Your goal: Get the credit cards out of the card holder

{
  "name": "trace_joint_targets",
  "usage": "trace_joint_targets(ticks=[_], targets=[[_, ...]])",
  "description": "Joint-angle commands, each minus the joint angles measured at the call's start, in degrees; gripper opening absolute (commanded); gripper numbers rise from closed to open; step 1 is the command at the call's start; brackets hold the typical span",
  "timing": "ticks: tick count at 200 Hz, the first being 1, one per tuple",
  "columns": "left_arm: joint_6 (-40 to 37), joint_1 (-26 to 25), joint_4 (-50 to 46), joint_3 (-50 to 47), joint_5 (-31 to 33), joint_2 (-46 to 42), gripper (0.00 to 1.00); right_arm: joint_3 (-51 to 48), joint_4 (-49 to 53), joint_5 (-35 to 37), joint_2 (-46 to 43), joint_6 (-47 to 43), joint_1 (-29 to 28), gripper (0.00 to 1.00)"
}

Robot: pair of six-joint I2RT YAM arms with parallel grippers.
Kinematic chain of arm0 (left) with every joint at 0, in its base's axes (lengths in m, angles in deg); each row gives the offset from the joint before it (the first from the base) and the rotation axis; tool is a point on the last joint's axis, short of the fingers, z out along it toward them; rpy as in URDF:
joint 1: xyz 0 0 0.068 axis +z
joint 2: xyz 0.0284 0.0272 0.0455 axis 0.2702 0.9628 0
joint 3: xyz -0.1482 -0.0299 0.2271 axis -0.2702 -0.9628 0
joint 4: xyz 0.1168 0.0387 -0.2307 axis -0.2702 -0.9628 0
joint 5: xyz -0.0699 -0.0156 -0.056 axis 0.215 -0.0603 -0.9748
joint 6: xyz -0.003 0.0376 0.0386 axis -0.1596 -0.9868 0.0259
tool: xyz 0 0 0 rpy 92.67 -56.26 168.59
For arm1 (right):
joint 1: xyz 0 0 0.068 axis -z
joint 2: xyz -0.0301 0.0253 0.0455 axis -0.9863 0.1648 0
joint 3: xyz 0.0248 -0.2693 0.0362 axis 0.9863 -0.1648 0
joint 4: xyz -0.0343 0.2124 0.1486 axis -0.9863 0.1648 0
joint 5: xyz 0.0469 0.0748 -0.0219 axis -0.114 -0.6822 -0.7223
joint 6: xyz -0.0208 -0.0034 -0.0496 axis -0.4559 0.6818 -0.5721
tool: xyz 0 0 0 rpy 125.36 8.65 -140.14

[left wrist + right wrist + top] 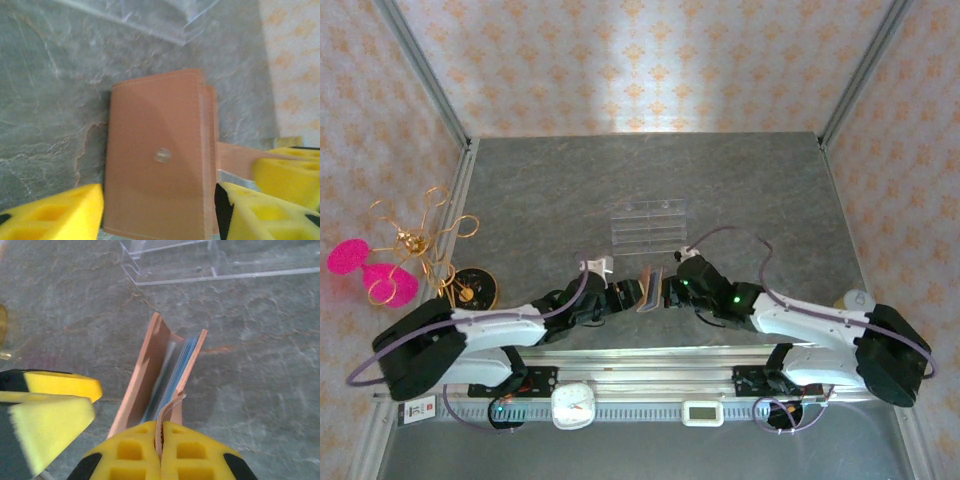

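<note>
The tan-brown card holder [648, 288] is held up over the grey table between my two grippers. In the right wrist view it gapes a little at the top, and the blue edges of the credit cards [177, 374] show inside. My right gripper [161, 435] is shut on the holder's little closing tab [235, 157]. My left gripper [159, 200] is open, one yellow finger on each side of the holder's outer face [155, 150] with its metal snap. The left fingers [50, 400] sit just beside the holder, not pressing it.
A clear acrylic stepped rack [648, 226] lies just beyond the holder. A gold wire ornament [415, 240] with pink pads [370, 272] stands at the far left. A small clock [573, 405] and a white timer [703, 412] sit on the front rail.
</note>
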Motion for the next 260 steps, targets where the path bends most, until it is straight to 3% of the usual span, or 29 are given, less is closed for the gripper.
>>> trace_joint_targets(ticks=[1, 42, 74, 111, 143, 174, 198, 217, 260], targets=[[-4.03, 0.05, -7.02, 1.44, 7.26, -6.96, 0.62, 4.45, 0.00, 0.81, 2.85, -1.90, -0.86, 0.00], [-10.37, 0.05, -12.55, 3.24, 13.47, -18.08, 0.71, 12.69, 2.46, 0.28, 8.05, -1.56, -3.19, 0.00], [-11.42, 0.14, -13.05, 3.09, 13.57, -18.21, 0.71, 9.75, 6.26, 5.13, 7.66, 1.18, -0.81, 0.00], [-10.87, 0.10, -9.23, 1.62, 11.50, -14.00, 0.58, -0.16, 5.54, 6.58, 5.74, 5.57, 2.97, 0.00], [-10.38, 0.14, -6.70, 1.38, 11.05, -10.61, 0.47, -2.65, 5.10, 9.08, 11.02, 7.20, 3.95, 0.00], [-11.78, 0.12, -4.93, 1.51, 10.40, -8.76, 0.47, -2.73, 5.00, 10.55, 15.41, 8.46, 4.01, 0.13], [-12.47, 0.10, -0.92, 2.00, 7.31, -4.59, 0.33, -3.42, 4.16, 10.96, 14.67, 9.35, 4.01, 0.23], [-12.65, -0.02, 2.23, 3.32, 4.51, 0.20, 0.26, -3.55, 4.66, 11.22, 12.29, 9.51, 4.08, 0.36], [-13.09, -0.52, 10.22, 7.13, -1.15, 12.36, 0.07, -3.45, 7.76, 12.81, 5.98, 9.52, 4.01, 0.40]])
